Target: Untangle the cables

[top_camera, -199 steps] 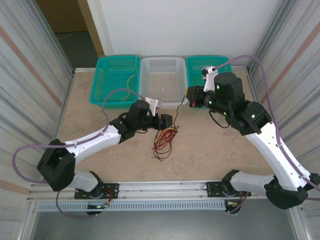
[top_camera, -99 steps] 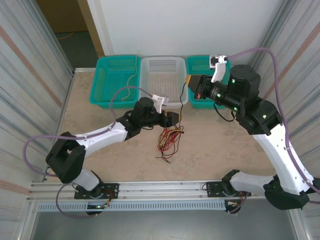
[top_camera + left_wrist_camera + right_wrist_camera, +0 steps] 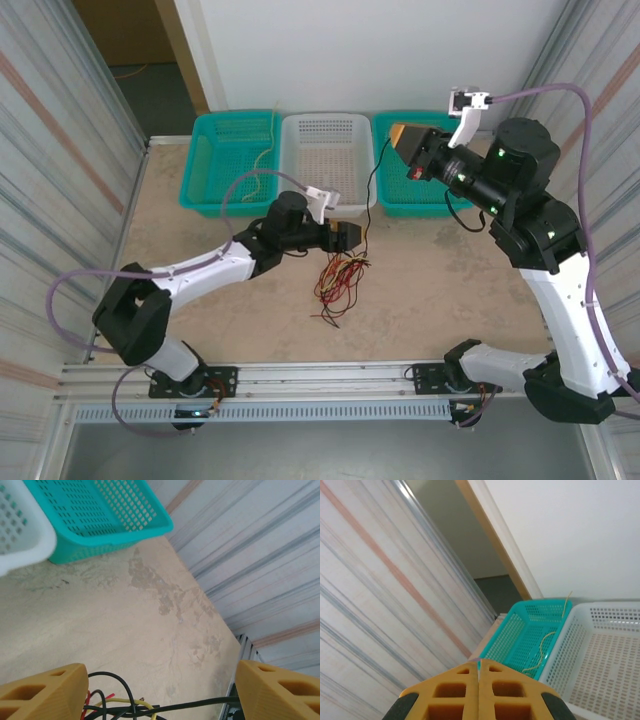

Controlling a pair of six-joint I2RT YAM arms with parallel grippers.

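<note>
Left jaws: the left gripper [image 3: 160, 669] stands released, its orange fingers [image 3: 42, 692] spread wide; strands of the tangle of cables [image 3: 117, 707] lie in the gap, and one black strand reaches across to the far finger.
Right jaws: the right gripper [image 3: 479, 669] is clenched, pads pressed flat together. From above, the black cable [image 3: 371, 186] is seen rising to its tip [image 3: 397, 135] and appears to be pinched there; in the wrist view the strand cannot be made out.
Black cable, axis: it is drawn nearly straight from the tangle away from the arm bases, passing the near right corner of the white basket [image 3: 325, 125].
Tangle, place and axis: red, yellow and black loops [image 3: 335, 282] lie on the table [image 3: 430, 300] just below the left gripper [image 3: 352, 236], stretched toward the near edge and slightly left.
Pale yellow cable [image 3: 262, 165]: it lies far-to-near in the left teal basket [image 3: 200, 160].
In the way: the right teal basket [image 3: 395, 205] is partly covered by the right arm.
</note>
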